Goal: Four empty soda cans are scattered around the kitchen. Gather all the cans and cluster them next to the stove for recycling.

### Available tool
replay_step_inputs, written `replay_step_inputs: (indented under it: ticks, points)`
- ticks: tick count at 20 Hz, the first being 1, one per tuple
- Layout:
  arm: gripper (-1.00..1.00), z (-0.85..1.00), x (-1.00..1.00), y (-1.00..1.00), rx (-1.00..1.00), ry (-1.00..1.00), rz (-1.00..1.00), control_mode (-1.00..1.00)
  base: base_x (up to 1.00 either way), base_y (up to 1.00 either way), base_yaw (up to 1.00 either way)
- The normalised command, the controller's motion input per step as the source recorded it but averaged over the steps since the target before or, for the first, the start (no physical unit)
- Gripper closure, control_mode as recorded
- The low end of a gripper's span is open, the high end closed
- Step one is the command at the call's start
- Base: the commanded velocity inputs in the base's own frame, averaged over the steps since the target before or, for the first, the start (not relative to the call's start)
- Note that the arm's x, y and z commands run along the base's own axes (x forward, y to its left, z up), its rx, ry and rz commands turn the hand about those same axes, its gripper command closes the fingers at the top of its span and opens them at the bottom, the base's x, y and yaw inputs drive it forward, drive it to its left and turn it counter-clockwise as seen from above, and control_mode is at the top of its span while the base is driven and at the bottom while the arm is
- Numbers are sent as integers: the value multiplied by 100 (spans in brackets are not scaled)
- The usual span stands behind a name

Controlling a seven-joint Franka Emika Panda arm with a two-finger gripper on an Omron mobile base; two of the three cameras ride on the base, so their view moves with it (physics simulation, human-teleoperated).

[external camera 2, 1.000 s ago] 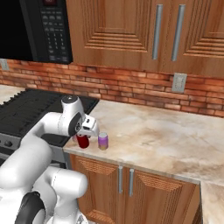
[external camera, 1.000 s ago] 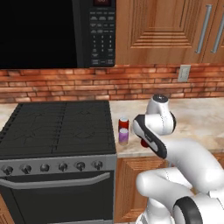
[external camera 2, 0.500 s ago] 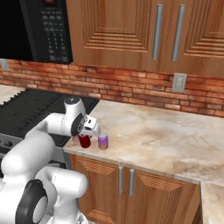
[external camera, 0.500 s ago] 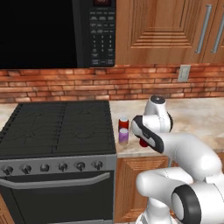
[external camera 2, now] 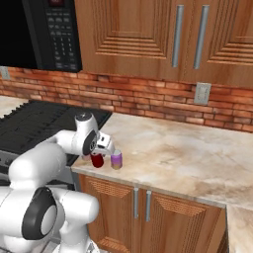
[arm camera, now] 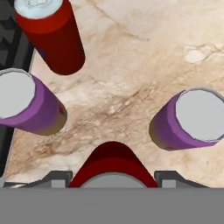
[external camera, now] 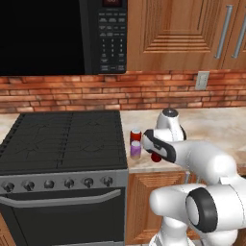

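Observation:
My gripper (arm camera: 112, 177) is shut on a red soda can (arm camera: 111, 162), held upright low over the beige counter just right of the stove (external camera: 62, 139). In the hand view a purple can (arm camera: 26, 105) stands to its left by the stove's edge (arm camera: 6, 39). Another purple can (arm camera: 188, 120) stands to the right, and a second red can (arm camera: 54, 35) farther on. The left base view shows the gripper (external camera: 153, 153) beside a purple can (external camera: 136, 150) and a red can (external camera: 136, 134). From the right I see the held can (external camera 2: 97, 160) next to a purple can (external camera 2: 116, 159).
A black microwave (external camera: 57, 33) hangs above the stove, with wooden cabinets (external camera 2: 148, 39) on the brick wall. The counter (external camera 2: 188, 158) stretches right, with a wall outlet (external camera 2: 202, 93) behind it. The cans stand close to the counter's front edge.
The arm's upper joint has shifted slightly left and down. The red can stays in the gripper, nearly in the same place, and the other cans have not moved.

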Motion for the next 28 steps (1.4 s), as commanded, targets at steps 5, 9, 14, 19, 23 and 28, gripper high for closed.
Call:
replay_step_inputs:
  ticks: [5, 9, 14, 19, 23, 28]
  points:
    - [100, -16, 18, 2, 0, 0, 0, -100, 0, 0, 0]
    - [100, -19, 18, 0, 0, 0, 0, -100, 0, 0, 0]
    - [100, -20, 19, 5, 0, 0, 0, -100, 0, 0, 0]
    - [100, -18, 19, 8, 0, -1, 0, -100, 0, 0, 0]
    - [100, -15, 19, 4, 0, -2, 0, -100, 0, 0, 0]
    - [100, -17, 14, 2, 0, -2, -1, -100, 0, 0, 0]
